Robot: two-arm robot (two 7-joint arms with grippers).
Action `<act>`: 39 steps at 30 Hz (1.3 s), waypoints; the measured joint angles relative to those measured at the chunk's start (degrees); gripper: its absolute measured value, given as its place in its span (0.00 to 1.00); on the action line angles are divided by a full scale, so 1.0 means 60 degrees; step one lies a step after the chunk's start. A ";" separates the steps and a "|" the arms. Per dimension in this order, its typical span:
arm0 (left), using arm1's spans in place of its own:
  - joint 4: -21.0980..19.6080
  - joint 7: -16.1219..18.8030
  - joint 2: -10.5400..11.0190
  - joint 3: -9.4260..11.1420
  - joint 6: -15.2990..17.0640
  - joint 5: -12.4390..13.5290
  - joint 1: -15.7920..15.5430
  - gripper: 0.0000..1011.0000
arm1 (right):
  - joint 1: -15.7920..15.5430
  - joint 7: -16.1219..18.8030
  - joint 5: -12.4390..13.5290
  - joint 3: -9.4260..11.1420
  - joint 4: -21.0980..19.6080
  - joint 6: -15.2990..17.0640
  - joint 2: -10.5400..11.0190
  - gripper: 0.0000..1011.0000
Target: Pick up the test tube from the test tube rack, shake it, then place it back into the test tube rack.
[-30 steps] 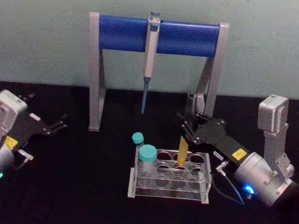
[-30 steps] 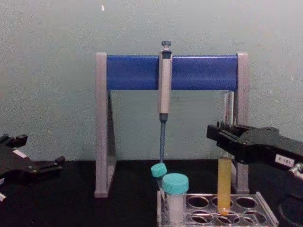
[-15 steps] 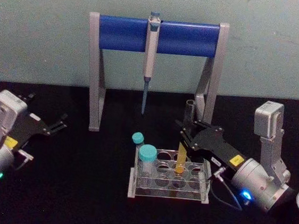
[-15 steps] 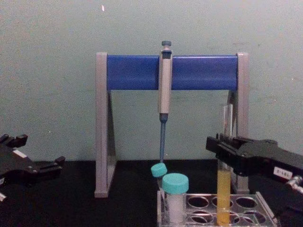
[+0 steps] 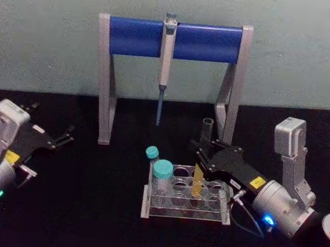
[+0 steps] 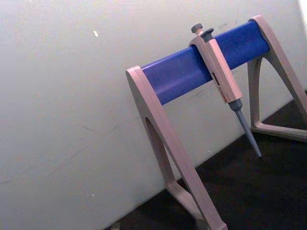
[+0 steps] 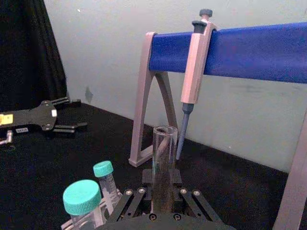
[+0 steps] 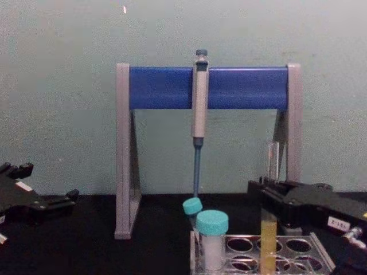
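1. Gripping the test tube (image 5: 201,163) at mid-length, the right gripper (image 5: 204,154) holds it upright, its yellow-orange lower part sunk into a hole of the test tube rack (image 5: 185,211); the black fingers (image 8: 274,193) hide part of the glass.
2. The rack's lower edge is cut off in the chest view.
3. Two teal-capped vials (image 5: 161,173) crowd the rack's left end.
4. The left gripper (image 5: 66,137) rests well apart at the left, prongs spread, bare black table (image 5: 97,211) between.

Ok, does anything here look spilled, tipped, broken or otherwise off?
Nothing much stands out. The test tube stands upright in the test tube rack, held by the right gripper, liquid contained. The larger capped vial is upright, the smaller one leans to the left, and the pipette hangs straight on its stand.
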 joint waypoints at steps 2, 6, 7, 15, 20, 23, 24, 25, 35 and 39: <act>0.0000 0.0000 0.0000 -0.0001 0.0000 0.0000 0.0001 1.00 | 0.0011 -0.0002 -0.0015 -0.0007 0.0023 0.0008 -0.0009 0.23; 0.0000 0.0000 0.0000 -0.0001 0.0000 0.0000 0.0000 1.00 | 0.0025 -0.0004 -0.0043 -0.0024 0.0060 0.0027 -0.0020 0.23; 0.0000 0.0000 0.0000 0.0000 0.0000 0.0000 0.0000 1.00 | 0.0032 -0.0004 -0.0056 -0.0029 0.0066 0.0038 -0.0020 0.23; 0.0000 0.0000 0.0000 0.0000 0.0000 0.0000 0.0001 1.00 | 0.0051 -0.0010 -0.0127 -0.0061 0.0079 0.0084 -0.0017 0.23; 0.0000 0.0000 0.0000 0.0000 0.0000 0.0000 0.0001 1.00 | 0.0068 -0.0070 -0.0212 -0.0097 0.0056 0.0140 -0.0006 0.23; 0.0000 0.0000 0.0000 0.0000 0.0000 0.0000 0.0000 1.00 | 0.0071 -0.0080 -0.0228 -0.0102 0.0050 0.0152 -0.0003 0.23; -0.0001 0.0000 0.0000 0.0000 0.0000 0.0000 0.0001 1.00 | 0.0071 -0.0080 -0.0228 -0.0102 0.0048 0.0152 -0.0003 0.23; 0.0000 0.0000 0.0000 0.0000 0.0000 0.0000 0.0001 1.00 | 0.0071 -0.0080 -0.0228 -0.0102 0.0047 0.0152 -0.0002 0.23; 0.0000 0.0000 0.0000 0.0000 0.0000 0.0000 0.0001 1.00 | 0.0062 -0.0073 -0.0227 -0.0096 0.0048 0.0168 0.0001 0.26; -0.0001 0.0000 0.0000 0.0000 0.0000 0.0000 0.0001 1.00 | 0.0062 -0.0071 -0.0226 -0.0094 0.0048 0.0167 0.0000 0.38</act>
